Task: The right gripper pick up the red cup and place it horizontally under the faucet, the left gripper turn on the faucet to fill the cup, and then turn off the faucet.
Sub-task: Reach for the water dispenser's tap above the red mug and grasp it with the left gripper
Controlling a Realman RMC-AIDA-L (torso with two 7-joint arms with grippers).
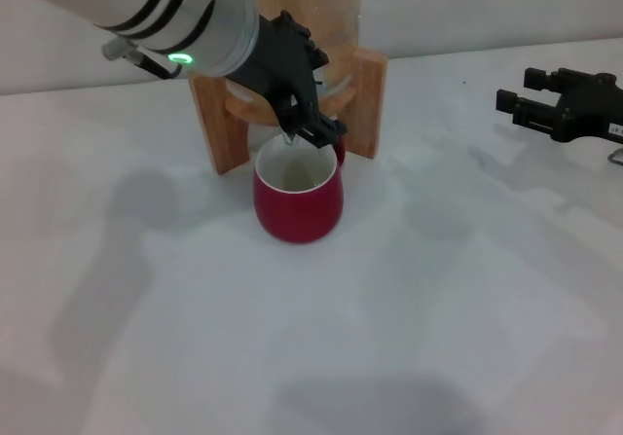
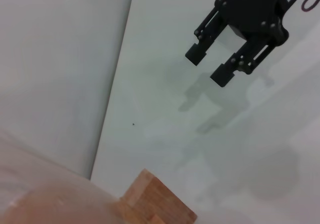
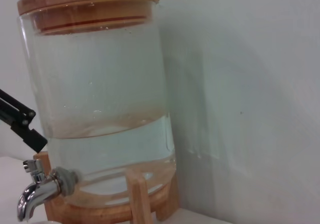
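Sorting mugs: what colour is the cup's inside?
White inside the red cup, dark red outside; the head view shows it best.

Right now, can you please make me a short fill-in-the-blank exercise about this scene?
1. The red cup stands upright under the ____.
2. The left gripper is at the faucet, just above the ____.
3. The right gripper is ____ and holds nothing.
4. The dispenser has a ____ lid.

Missing words: faucet; cup; open; wooden

Head cam looks down on table (image 1: pixel 409 338); R wrist cam close, side-on to dispenser (image 3: pixel 100 108).
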